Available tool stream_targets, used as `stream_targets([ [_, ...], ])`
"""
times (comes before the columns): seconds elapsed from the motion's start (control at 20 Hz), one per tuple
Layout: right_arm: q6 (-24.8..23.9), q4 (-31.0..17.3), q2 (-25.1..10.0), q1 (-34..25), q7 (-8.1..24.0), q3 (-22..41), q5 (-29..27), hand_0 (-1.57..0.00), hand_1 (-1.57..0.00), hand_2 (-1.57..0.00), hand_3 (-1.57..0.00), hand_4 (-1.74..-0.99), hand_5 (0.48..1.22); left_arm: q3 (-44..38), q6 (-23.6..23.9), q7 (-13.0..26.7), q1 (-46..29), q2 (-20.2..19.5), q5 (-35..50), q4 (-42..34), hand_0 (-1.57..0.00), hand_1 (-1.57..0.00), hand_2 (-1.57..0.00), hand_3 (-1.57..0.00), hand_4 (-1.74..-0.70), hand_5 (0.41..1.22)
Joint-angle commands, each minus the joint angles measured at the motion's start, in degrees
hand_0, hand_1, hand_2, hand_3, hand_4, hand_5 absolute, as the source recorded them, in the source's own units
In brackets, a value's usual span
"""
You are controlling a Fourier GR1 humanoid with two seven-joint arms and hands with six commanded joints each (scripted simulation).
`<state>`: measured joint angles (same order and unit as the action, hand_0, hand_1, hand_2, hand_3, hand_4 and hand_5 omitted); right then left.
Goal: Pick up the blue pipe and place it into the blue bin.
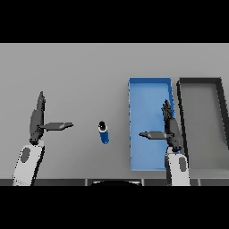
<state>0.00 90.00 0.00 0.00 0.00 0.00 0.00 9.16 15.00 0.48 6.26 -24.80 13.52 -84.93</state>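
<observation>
Blue pipe (103,133) on the grey table (67,71), near centre, dark cap at its far end, untouched. Blue bin (134,134) at three o'clock from the pipe, close by; black bin (180,96) just beside it, further toward three. Left hand (36,120) at nine o'clock from the pipe, well apart, fingers straight and together, thumb stuck out toward three. Right hand (171,129) over the blue bin's right wall, fingers straight, thumb out toward nine, holding nothing.
</observation>
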Motion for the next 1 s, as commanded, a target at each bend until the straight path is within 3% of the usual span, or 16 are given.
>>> stream_targets([
  [0.0, 0.0, 0.1, 0.0, 0.2, -0.1, 0.0, 0.0, 0.0, 0.0, 0.0, 0.0, -1.225, 0.617, 0.0, 0.1, -0.4, -0.2, 0.0, 0.0, -0.2, 0.0, 0.0, 0.0, 0.0, -1.07, 0.591],
  [0.25, 0.7, 1.8, -0.3, 2.6, -0.8, 0.3, -0.6, 0.0, 0.0, 0.0, 0.0, -1.225, 0.617, 0.6, 0.4, -0.3, -1.2, 0.2, -0.4, -1.1, 0.0, 0.0, 0.0, 0.0, -1.07, 0.591],
  [0.3, 2.5, 3.8, -2.6, 4.6, -4.2, 2.5, 2.2, 0.0, 0.0, 0.0, 0.0, -1.225, 0.617, 2.9, -7.1, -3.3, -2.3, -4.0, -0.4, -2.3, 0.0, 0.0, 0.0, 0.0, -1.07, 0.591],
  [0.35, 3.1, 5.5, -4.5, 6.4, -5.5, 4.1, 4.8, 0.0, 0.0, 0.0, 0.0, -1.224, 0.618, 3.5, -11.9, -4.8, -2.5, -7.3, 0.2, -2.7, 0.0, 0.0, 0.0, 0.0, -1.07, 0.59],
  [0.45, 3.7, 7.7, -5.8, 7.5, -5.4, 5.9, 7.2, 0.0, 0.0, 0.0, 0.0, -1.225, 0.62, 3.9, -17.3, -5.6, -2.4, -10.6, 1.4, -2.5, 0.0, 0.0, 0.0, 0.0, -1.08, 0.587],
  [0.75, 2.5, 9.2, -6.7, 7.8, -2.4, 6.7, 10.1, 0.0, 0.0, 0.0, 0.0, -1.185, 0.597, 5.0, -21.6, -6.4, -3.0, -12.6, 2.6, -4.6, 0.0, 0.0, 0.0, 0.0, -1.09, 0.605],
  [0.95, 3.5, 9.1, -7.4, 7.8, -3.7, 6.7, 9.7, 0.0, 0.0, 0.0, 0.0, -1.198, 0.607, 8.9, -26.7, -6.8, -5.8, -14.0, 2.9, -9.9, 0.0, 0.0, 0.0, 0.0, -1.1, 0.554],
])
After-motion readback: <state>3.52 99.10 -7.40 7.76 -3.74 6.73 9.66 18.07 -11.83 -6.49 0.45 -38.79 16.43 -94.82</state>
